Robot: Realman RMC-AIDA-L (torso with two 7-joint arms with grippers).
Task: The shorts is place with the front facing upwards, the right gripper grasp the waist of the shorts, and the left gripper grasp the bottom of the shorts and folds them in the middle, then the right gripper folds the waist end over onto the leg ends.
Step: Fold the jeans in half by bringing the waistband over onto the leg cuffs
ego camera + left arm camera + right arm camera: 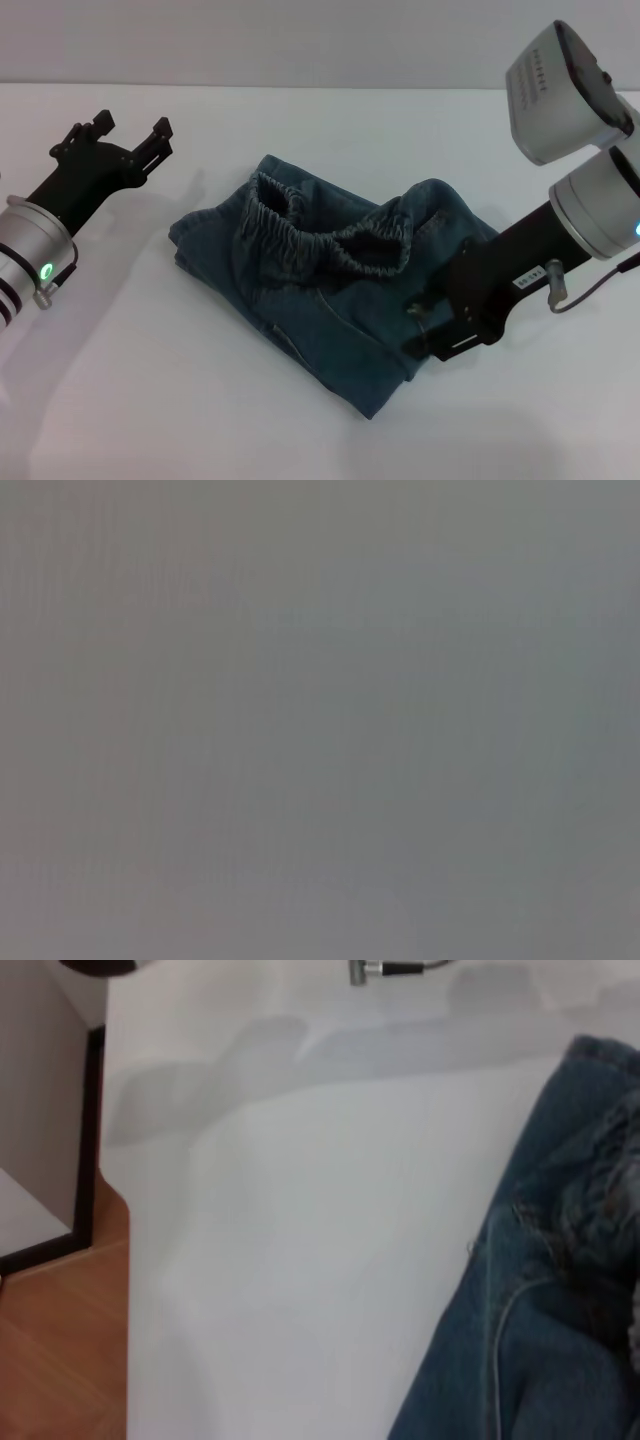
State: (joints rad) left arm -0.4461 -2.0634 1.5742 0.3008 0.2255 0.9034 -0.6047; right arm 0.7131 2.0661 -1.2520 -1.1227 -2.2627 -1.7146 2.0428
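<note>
The blue-green denim shorts point(320, 310) lie bunched and folded over on the white table, also showing in the right wrist view point(540, 1360). Their gathered waist point(300, 240) faces up along the far side of the pile. I cannot make out the bottom of the shorts or the leg ends in the folds. My right gripper point(425, 335) moves above the pile's right edge, its tip over the denim. Far to the left, my left gripper point(128, 130) hovers open and empty, well apart from the cloth.
The white table point(300, 430) spreads around the shorts. In the right wrist view its edge point(115, 1260) drops to a wooden floor point(60, 1360). The left wrist view is plain grey.
</note>
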